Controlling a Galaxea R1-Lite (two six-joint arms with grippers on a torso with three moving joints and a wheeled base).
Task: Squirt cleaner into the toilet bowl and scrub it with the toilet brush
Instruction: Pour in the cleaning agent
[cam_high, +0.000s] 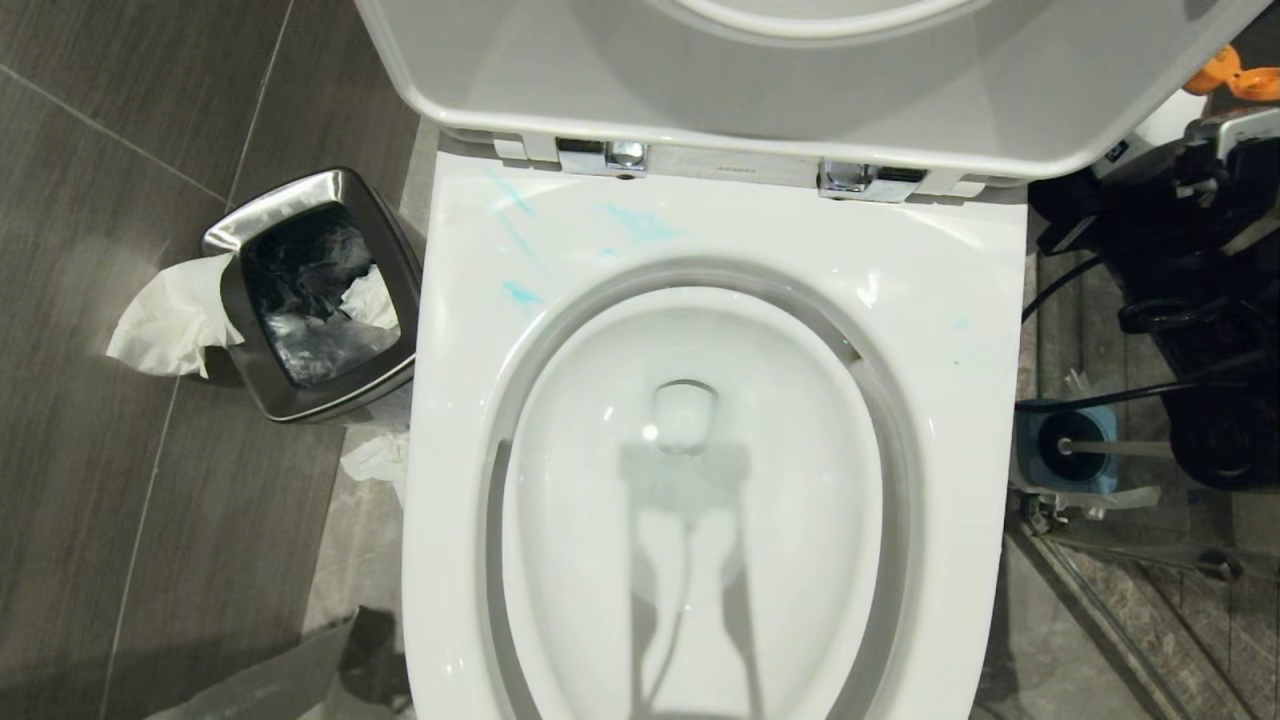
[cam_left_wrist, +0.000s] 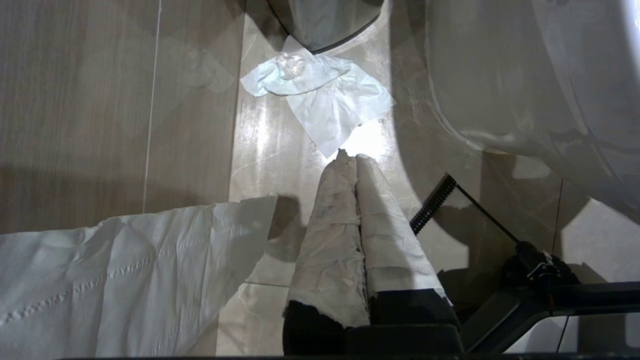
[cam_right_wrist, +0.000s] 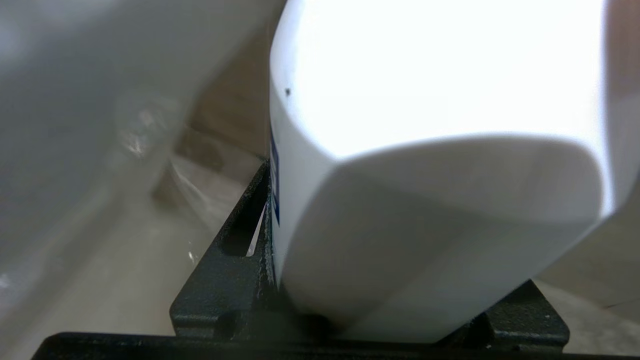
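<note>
Beside the toilet bowl (cam_high: 960, 330), on its right, the right end effector (cam_right_wrist: 400, 280) is clamped on a white bottle (cam_right_wrist: 430, 150). Bottle fills the right wrist view, so nozzle can't be seen there; in the head view an orange cap-like part shows at the far upper right w/ a dark arm below it, probably the same bottle, not certain. Left end effector (cam_left_wrist: 356, 165) is shut on nothing, its paper-wrapped fingers (cam_left_wrist: 335, 235) pressed together low over the floor (cam_left_wrist: 190, 125), near a crumpled tissue (cam_left_wrist: 320, 95); looks parked.

Seat + lid are up. Pale blue smears of cleaner (cam_high: 640, 222) already sit on the back left of the rim, faint tint on the right rim too. Toilet brush (cam_high: 1110, 448) lies w/ its black head in the blue holder (cam_high: 1030, 440), on the floor right of the bowl, untouched. Bin (cam_high: 310, 290) w/ tissue stands left of the bowl.

Step in hand, as I judge it: bring bottle over the bowl & squirt. To do it well: carry the nozzle past the rim before tipping, aim down under the inner edge, not onto the flat rim where smears already went. Keep the grip firm; a smooth bottle may twist when tilted. Squeeze short, then level it before pulling back, else drips land on the floor.
</note>
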